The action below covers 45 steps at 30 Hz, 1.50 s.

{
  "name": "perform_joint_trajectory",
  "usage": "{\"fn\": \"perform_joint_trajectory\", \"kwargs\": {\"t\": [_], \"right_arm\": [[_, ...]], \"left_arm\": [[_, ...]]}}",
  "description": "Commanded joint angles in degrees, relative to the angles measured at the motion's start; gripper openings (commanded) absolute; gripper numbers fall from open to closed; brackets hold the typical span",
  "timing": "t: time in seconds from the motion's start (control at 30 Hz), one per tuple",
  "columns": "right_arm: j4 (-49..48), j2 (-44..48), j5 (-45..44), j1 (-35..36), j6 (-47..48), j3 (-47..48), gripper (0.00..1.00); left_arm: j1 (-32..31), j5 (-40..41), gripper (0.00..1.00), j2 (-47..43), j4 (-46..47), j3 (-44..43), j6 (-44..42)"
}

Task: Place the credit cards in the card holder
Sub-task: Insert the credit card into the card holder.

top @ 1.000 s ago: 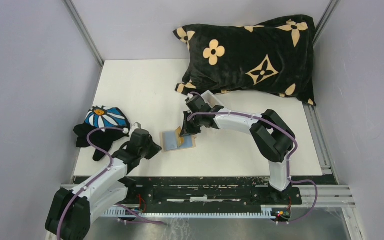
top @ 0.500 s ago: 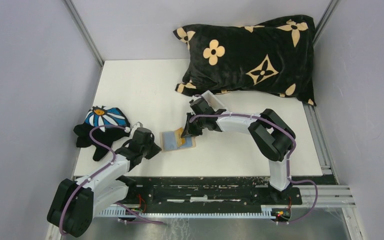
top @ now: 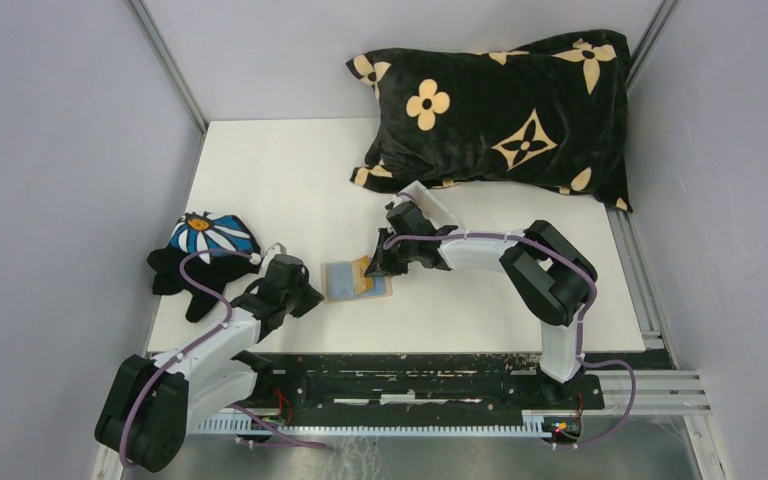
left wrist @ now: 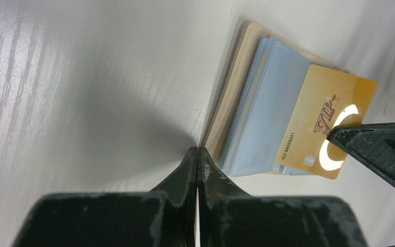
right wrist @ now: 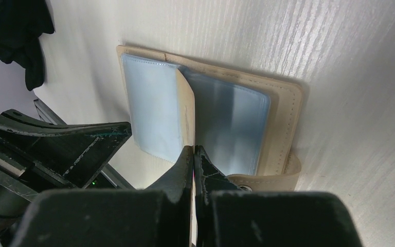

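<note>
Pinching gold card [left wrist: 320, 121] over open card holder [left wrist: 259, 103] with right gripper [right wrist: 193, 148], not yet tucked in; left gripper [left wrist: 197, 150] pressed together, empty.

The right tool [top: 376, 264] dips
It has sunk slightly nearer, laying the yellow card [top: 364, 269] flatter over the open card holder [top: 343, 283].

Top view: high behind me, looking down, far. My wrist views: close, facing table [left wrist: 82, 77]; all three share holder [top: 357, 281].
</note>
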State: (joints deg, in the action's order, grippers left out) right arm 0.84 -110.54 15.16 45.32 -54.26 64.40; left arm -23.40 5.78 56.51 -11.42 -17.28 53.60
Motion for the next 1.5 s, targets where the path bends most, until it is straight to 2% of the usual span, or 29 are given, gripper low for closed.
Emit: {"fn": "perform_joint_trajectory", "kwargs": {"t": [0.0, 0.93, 1.47], "right_arm": [[-0.30, 1.79, -3.35, -0.14, -0.42, -1.99, 0.01], [-7.74, -0.94, -0.68, -0.17, -6.47, -5.47, 0.01], [-1.87, -3.88, 5.37, -0.14, 1.04, -3.26, 0.01]], "left_arm": [[-0.20, -0.28, 0.03, 0.44, 1.33, 0.97, -1.40], [-2.33, -2.88, 0.03, 3.13, 5.24, 3.47, -1.51], [-2.51, -2.46, 0.03, 4.86, 6.76, 2.96, -1.66]]}}
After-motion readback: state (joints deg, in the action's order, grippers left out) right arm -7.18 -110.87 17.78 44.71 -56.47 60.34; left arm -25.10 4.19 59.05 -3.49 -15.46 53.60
